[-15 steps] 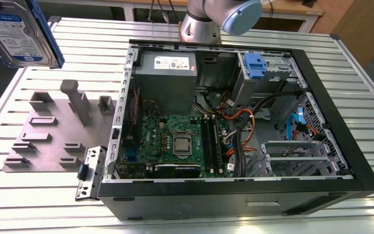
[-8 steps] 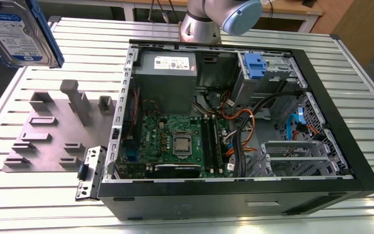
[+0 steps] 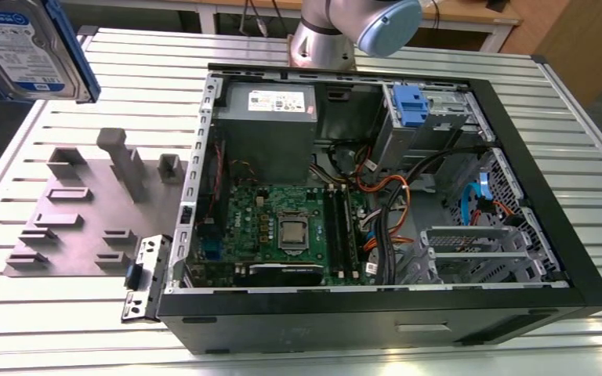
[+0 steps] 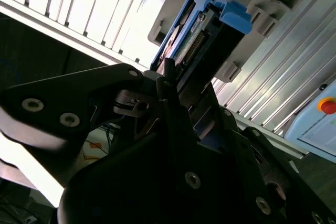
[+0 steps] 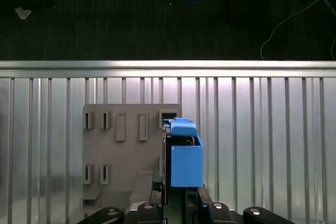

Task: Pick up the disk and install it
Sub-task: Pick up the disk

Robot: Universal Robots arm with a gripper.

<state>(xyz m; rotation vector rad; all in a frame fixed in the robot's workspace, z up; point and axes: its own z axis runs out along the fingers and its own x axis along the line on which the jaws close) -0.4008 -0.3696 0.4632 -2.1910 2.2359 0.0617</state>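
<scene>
The disk (image 3: pixel 24 47), silver with a white-and-blue label and blue carrier rails, hangs high in the air at the exterior view's left, above the table's far corner. In both wrist views my gripper (image 4: pixel 173 85) is shut on it. Black fingers (image 4: pixel 170 72) clamp the disk (image 4: pixel 202 35) from both flat sides. The first wrist view shows the disk (image 5: pixel 184 156) edge-on, rising out of the gripper (image 5: pixel 181 203), with the grey fixture plate (image 5: pixel 123 150) far below it.
An open computer case (image 3: pixel 552 258) lies on the ribbed metal table, with motherboard, power supply (image 3: pixel 267 106) and loose cables inside. A drive cage with a blue clip (image 3: pixel 410 106) sits at its far end. The grey fixture plate (image 3: pixel 81 211) has upright pegs.
</scene>
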